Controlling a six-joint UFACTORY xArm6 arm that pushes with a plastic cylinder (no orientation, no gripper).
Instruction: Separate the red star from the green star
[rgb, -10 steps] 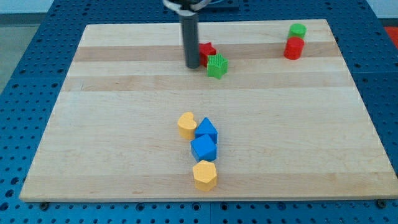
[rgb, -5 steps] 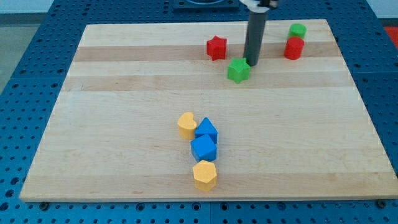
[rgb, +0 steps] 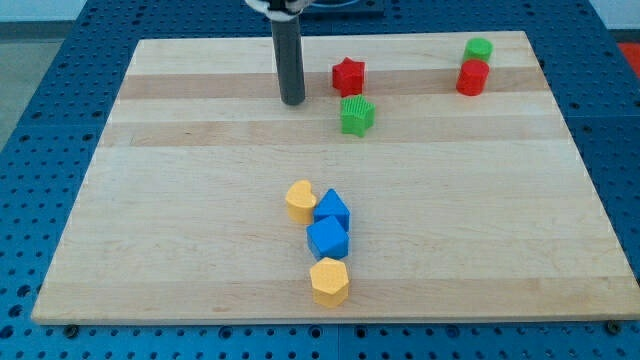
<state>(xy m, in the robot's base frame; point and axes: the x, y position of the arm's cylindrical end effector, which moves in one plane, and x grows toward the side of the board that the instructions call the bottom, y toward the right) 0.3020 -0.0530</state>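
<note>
The red star (rgb: 348, 76) lies near the view's top, a little right of centre. The green star (rgb: 356, 115) lies just below it and slightly right, with a small gap between them. My tip (rgb: 292, 101) rests on the board to the left of both stars, about a block's width left of the red star and touching neither.
A green block (rgb: 478, 49) and a red block (rgb: 472, 77) sit together at the top right. A yellow block (rgb: 299, 200), two blue blocks (rgb: 331, 211) (rgb: 327, 239) and another yellow block (rgb: 329, 282) form a cluster near the view's bottom centre. The wooden board (rgb: 180, 200) lies on a blue pegboard table.
My tip swung from the left of the stars to their right and is back at their left. The green star slid right, then back left, ending below the red star, no longer pressed against it.
</note>
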